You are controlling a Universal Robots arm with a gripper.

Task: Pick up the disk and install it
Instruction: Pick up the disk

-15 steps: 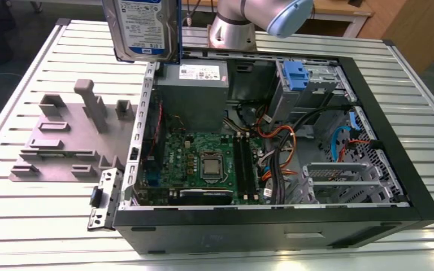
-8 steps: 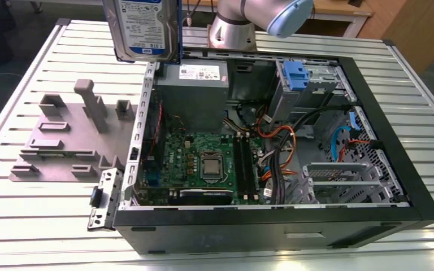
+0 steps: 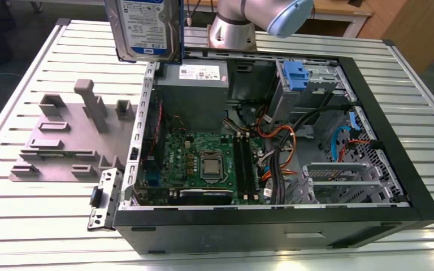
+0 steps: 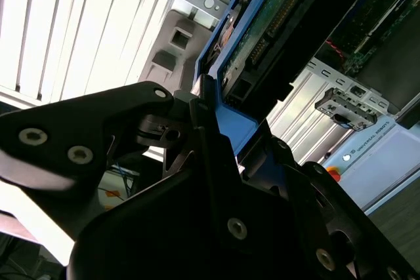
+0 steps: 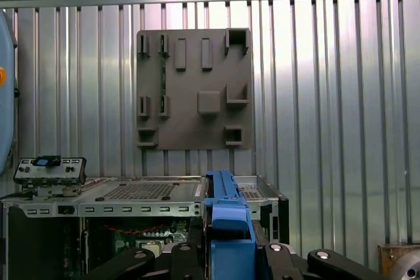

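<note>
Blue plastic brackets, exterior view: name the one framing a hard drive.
The blue bracket edging the silver labelled hard drive held above the table; the other blue clip sits driveless inside the black case.

A robotics lab or workshop: a robot arm stands on a ribbed metal table beside an opened computer case and a grey fixture plate.

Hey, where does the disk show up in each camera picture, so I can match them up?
Exterior view: the disk hangs high over the table, at the picture's top edge.
Second wrist view: the disk juts from the claw, circuit side showing.
First wrist view: the disk is edge-on, a blue strip in the claw.
Shared landmark: the grey fixture plate.
</note>
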